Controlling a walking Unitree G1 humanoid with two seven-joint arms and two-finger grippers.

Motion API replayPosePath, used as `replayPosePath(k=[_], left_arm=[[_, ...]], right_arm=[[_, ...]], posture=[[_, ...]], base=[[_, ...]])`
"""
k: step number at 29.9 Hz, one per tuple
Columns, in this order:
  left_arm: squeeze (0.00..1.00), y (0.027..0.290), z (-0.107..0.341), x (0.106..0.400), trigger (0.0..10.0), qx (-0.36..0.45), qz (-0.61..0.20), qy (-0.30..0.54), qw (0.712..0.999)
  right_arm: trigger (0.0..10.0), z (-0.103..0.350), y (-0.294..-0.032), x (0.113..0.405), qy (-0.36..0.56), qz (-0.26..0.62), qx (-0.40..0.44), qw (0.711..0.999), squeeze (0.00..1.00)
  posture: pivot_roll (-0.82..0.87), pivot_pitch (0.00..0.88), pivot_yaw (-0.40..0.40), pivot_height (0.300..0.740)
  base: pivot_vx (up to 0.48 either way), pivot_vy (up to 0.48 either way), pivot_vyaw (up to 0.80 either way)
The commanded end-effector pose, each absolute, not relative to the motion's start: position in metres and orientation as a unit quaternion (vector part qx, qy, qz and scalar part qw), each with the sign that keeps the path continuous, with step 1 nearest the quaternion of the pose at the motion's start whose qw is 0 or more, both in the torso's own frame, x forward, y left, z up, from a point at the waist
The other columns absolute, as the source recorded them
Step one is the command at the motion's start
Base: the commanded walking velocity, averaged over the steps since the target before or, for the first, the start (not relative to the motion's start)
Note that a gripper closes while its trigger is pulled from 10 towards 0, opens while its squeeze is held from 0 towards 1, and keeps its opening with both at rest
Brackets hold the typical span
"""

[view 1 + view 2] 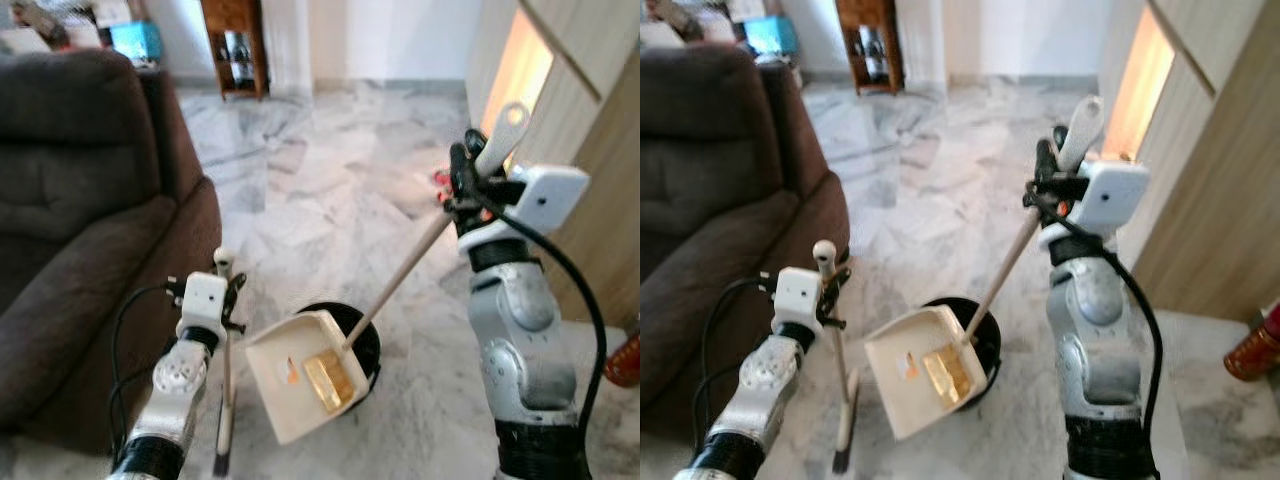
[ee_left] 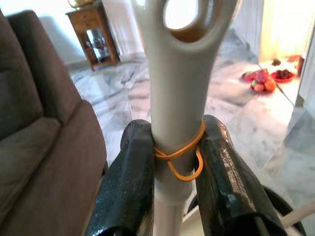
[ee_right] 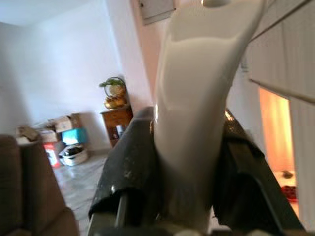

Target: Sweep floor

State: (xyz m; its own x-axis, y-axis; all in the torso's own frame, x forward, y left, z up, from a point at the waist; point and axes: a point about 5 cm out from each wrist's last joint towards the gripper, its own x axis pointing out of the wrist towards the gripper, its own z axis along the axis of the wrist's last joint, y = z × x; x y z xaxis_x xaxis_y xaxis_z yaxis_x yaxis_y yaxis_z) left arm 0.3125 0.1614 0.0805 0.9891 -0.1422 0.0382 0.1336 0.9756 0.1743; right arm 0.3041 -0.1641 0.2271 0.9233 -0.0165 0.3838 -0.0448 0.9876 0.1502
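A humanoid robot stands on a marble floor (image 1: 330, 190) with a cleaning tool in each arm. The right gripper (image 1: 470, 175), raised at about two o'clock in the head view, is clamped on the pale handle of a long-handled dustpan (image 1: 300, 385); the wrist camera shows its black fingers (image 3: 130, 167) pressed against both sides of the white grip. The stick slants down toward seven o'clock to the cream pan, which tilts over a round black bin (image 1: 365, 345) and holds a yellow-brown object (image 1: 330, 380).

The left gripper (image 1: 228, 295), low at about eight o'clock, is closed around the upright handle of a broom (image 1: 225, 400); in its wrist view both fingers (image 2: 130, 182) squeeze the shaft where an orange rubber band (image 2: 179, 157) is wound. The broom's dark end touches the floor just beside the dustpan.

A brown sofa (image 1: 80, 220) stands at nine o'clock, a wooden cabinet (image 1: 235, 45) at twelve o'clock, and wood-panelled doors (image 1: 590, 130) at three o'clock.
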Motion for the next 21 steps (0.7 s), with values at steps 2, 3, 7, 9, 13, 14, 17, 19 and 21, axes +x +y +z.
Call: replayPosePath(k=[2,3,7,9,13,14,17,19,21], left_arm=[[0.0,0.17,0.092,0.315,10.0,0.094,-0.06,-0.052,0.992],[0.0,0.17,0.092,0.316,10.0,0.094,-0.06,-0.052,0.992],[0.0,0.17,0.093,0.316,10.0,0.094,-0.06,-0.054,0.992],[0.0,0.169,0.093,0.316,10.0,0.093,-0.06,-0.055,0.992],[0.0,0.169,0.093,0.316,10.0,0.093,-0.061,-0.055,0.992],[0.0,0.169,0.093,0.316,10.0,0.093,-0.061,-0.055,0.992],[0.0,0.169,0.093,0.315,10.0,0.093,-0.061,-0.054,0.992],[0.0,0.169,0.092,0.315,10.0,0.093,-0.061,-0.053,0.992],[0.0,0.169,0.091,0.315,10.0,0.092,-0.062,-0.051,0.993]], right_arm=[[10.0,0.261,-0.161,0.297,-0.286,0.008,0.091,0.954,0.0],[10.0,0.263,-0.161,0.296,-0.29,0.008,0.092,0.953,0.0],[10.0,0.272,-0.161,0.295,-0.305,0.009,0.098,0.947,0.0],[10.0,0.275,-0.161,0.295,-0.31,0.01,0.103,0.945,0.0],[10.0,0.275,-0.161,0.295,-0.31,0.009,0.103,0.945,0.0],[10.0,0.274,-0.16,0.295,-0.309,0.009,0.103,0.945,0.0],[10.0,0.27,-0.157,0.296,-0.303,0.012,0.101,0.948,0.0],[10.0,0.268,-0.155,0.296,-0.299,0.015,0.101,0.949,0.0],[10.0,0.267,-0.153,0.296,-0.295,0.018,0.103,0.95,0.0]], posture=[[0.03,0.0,0.07,0.74],[0.03,0.0,0.07,0.74],[0.03,0.0,0.07,0.74],[0.03,0.0,0.07,0.74],[0.03,0.0,0.069,0.74],[0.03,0.0,0.068,0.74],[0.03,0.0,0.068,0.74],[0.03,0.0,0.067,0.74],[0.03,0.0,0.067,0.74]], base=[[0.313,0.0,0.0],[0.311,0.0,0.0],[0.313,0.0,0.0],[0.313,0.0,0.0],[0.314,0.0,0.0],[0.311,0.0,0.0],[0.302,0.0,0.0],[0.142,0.0,0.0],[0.0,0.0,0.0]])
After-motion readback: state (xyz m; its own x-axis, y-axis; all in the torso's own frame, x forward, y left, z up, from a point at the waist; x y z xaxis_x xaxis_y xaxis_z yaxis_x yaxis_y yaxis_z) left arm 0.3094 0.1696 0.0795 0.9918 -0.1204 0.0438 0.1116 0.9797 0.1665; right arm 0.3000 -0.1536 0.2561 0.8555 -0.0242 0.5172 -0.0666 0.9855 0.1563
